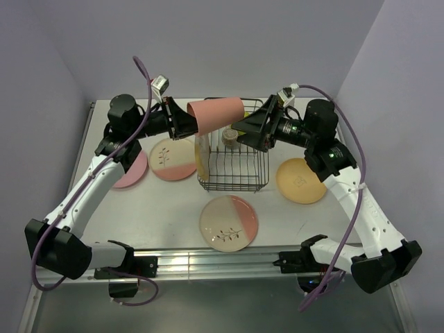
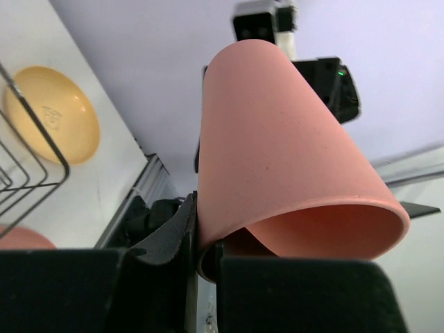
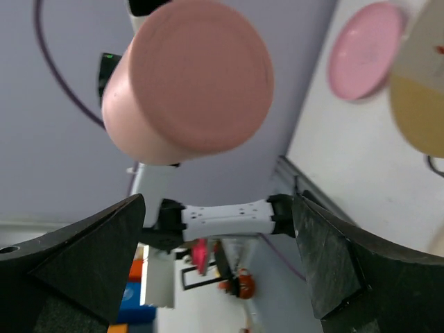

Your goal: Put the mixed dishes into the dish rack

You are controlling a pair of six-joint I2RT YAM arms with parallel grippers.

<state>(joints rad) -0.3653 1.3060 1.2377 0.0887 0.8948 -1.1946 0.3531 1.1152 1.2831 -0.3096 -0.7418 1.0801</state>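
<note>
Progress looks early — most dishes are outside the dish rack [image 1: 234, 166]. Nearest the arm bases, in front of the rack, a cream-and-pink leaf plate [image 1: 229, 223] lies flat on the counter [image 1: 159, 215]. Right of the rack sits an orange-yellow plate [image 1: 300, 180]. Left of it is a second leaf plate [image 1: 173, 159], then a pink plate [image 1: 135, 173] further left. Inside the rack a cream-and-yellow plate [image 1: 202, 158] stands on edge at the left wall, beside a small item [image 1: 229, 137] I cannot make out. Above the rack's far-left corner the left gripper [image 1: 186, 119] is clamped on the rim of a pink tumbler [image 1: 216, 112], held sideways — not yet loaded. The right gripper [image 1: 246, 130] hovers over the rack's far side, fingers apart and empty.
</note>
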